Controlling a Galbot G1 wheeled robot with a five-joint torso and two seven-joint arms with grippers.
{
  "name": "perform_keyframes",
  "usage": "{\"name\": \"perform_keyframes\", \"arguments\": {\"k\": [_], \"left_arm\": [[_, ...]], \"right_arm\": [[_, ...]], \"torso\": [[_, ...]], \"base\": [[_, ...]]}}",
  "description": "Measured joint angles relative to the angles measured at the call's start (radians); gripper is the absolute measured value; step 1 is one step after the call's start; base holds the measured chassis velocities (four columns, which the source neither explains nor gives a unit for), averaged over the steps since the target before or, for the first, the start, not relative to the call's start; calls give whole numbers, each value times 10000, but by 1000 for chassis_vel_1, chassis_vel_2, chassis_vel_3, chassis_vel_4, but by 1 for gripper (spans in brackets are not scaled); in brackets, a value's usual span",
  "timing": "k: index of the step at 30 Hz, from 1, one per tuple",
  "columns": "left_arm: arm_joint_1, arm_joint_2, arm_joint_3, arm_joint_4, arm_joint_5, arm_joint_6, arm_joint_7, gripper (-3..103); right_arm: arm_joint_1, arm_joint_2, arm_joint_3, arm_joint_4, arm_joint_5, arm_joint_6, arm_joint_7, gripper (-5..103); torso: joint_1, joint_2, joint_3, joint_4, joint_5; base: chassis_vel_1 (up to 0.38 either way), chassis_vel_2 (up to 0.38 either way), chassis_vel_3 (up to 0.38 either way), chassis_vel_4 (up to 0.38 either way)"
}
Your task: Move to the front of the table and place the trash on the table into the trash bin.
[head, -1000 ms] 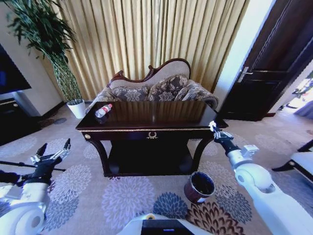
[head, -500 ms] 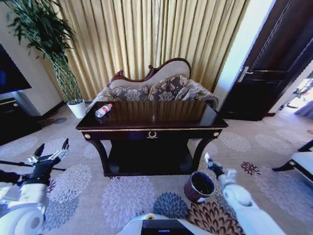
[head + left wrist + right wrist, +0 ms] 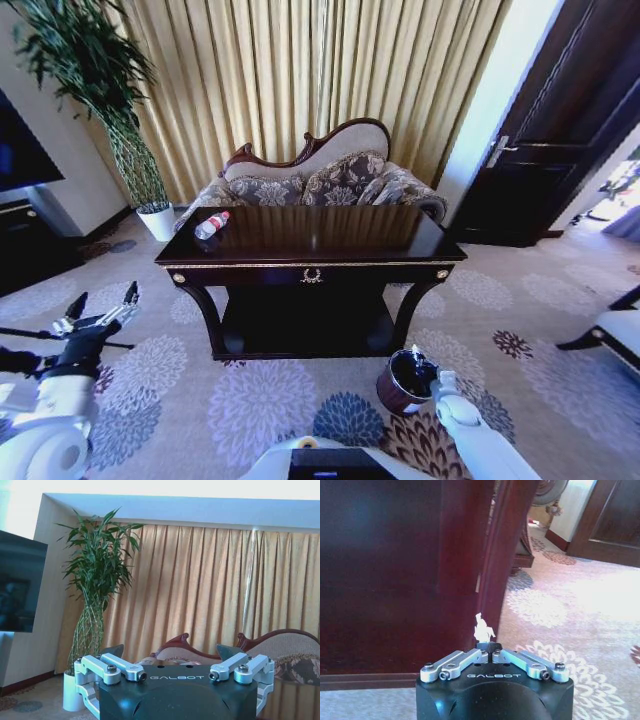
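Note:
The dark glossy table (image 3: 330,262) with gold trim stands straight ahead. A clear bottle with a red cap (image 3: 211,226), one piece of the trash, lies at the table's far left corner. On the carpet by the right front leg stands the round reddish-brown trash bin (image 3: 392,393). My right gripper (image 3: 418,354) hangs over the bin's rim. It is shut on a white crumpled scrap (image 3: 482,628), with the table's dark wood (image 3: 395,570) close behind. My left gripper (image 3: 98,318) is open and held above table height at the left, away from the table.
A patterned sofa (image 3: 320,180) sits behind the table before gold curtains. A potted plant (image 3: 150,205) in a white pot and a black TV stand (image 3: 30,240) are at the left. A dark door (image 3: 560,140) is at the right. Flowered carpet lies around the table.
My right arm has come down from the table's right front corner to over the bin, the scrap still in its fingers. The left arm has barely shifted.

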Motion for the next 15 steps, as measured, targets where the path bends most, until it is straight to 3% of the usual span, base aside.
{"name": "perform_keyframes", "arguments": {"k": [9,13,15], "left_arm": [[50,-17,-66,-28,-2,9,-1,100],[44,-30,-27,-10,5,19,3,100],[48,-29,-29,3,5,20,5,100]], "right_arm": [[60,-151,-52,-374,-167,221,-214,-2],[2,-147,-40,-318,-184,247,-216,8],[-6,-149,-25,-316,-184,248,-216,19]], "torso": [[0,1,0,-1,-2],[0,1,0,-1,-2],[0,2,0,0,-2]], "base": [[0,0,0,0],[0,0,0,0],[0,0,0,0]]}}
